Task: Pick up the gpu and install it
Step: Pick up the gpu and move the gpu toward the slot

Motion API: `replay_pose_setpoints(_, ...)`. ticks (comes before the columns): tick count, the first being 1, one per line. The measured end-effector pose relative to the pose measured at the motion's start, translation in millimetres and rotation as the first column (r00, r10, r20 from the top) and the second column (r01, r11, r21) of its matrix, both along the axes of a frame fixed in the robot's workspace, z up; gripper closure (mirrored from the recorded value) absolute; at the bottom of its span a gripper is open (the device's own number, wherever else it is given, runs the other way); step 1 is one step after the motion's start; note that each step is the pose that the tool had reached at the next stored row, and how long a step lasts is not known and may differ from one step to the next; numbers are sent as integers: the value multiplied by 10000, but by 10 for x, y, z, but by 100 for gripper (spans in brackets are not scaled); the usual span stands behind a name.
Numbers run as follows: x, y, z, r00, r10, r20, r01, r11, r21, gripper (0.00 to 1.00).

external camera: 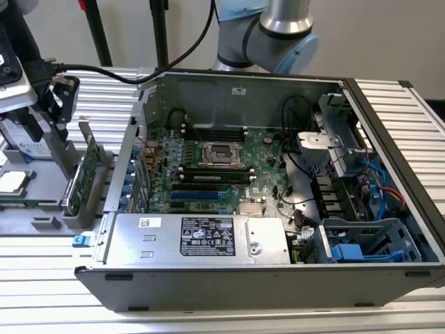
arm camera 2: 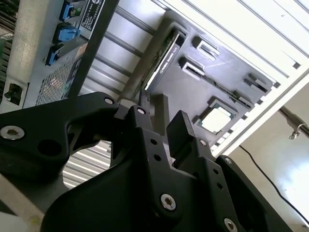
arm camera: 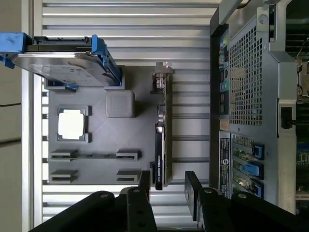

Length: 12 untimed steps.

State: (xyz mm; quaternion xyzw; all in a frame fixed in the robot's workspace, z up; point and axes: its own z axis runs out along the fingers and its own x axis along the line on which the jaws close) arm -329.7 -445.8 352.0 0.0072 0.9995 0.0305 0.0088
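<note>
Now, the exterior view first. The gpu (external camera: pixel 85 174) stands on edge in the grey holder tray (external camera: pixel 49 224) on the exterior view's left, at about nine o'clock from the open case (external camera: pixel 243 285) and just beside its wall. The card's long axis runs roughly six to twelve o'clock, with the silver bracket (external camera: pixel 87 136) at the twelve o'clock end. The gripper (external camera: pixel 61 97) hangs over the tray, at about eleven o'clock from the card and close beside it.

Over to the second wrist view. The gripper (arm camera 2: pixel 161 116) shows two black fingers parted, with nothing between them. The gpu (arm camera 2: pixel 161 53) sits beyond the tips in the tray (arm camera 2: pixel 227 72), untouched.

And the first wrist view, the telling one. The gripper (arm camera: pixel 169 181) has its jaws moderately wide and empty. The gpu (arm camera: pixel 161 140) appears edge-on as a thin strip. Its long axis points straight away from the jaws, with the bracket (arm camera: pixel 164 70) at the far end. The near end lines up within the gap, closer to one finger than the other. By the look of it, the opening lies across the card's thickness, not its length.
</note>
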Motion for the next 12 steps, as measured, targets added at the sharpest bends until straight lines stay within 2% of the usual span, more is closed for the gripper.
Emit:
replay_pose_setpoints(6,0,0,-7,10000,-1,2,1,10000,2,0)
replay_pose_setpoints(12,0,0,-44,10000,-1,1,1,10000,1,0)
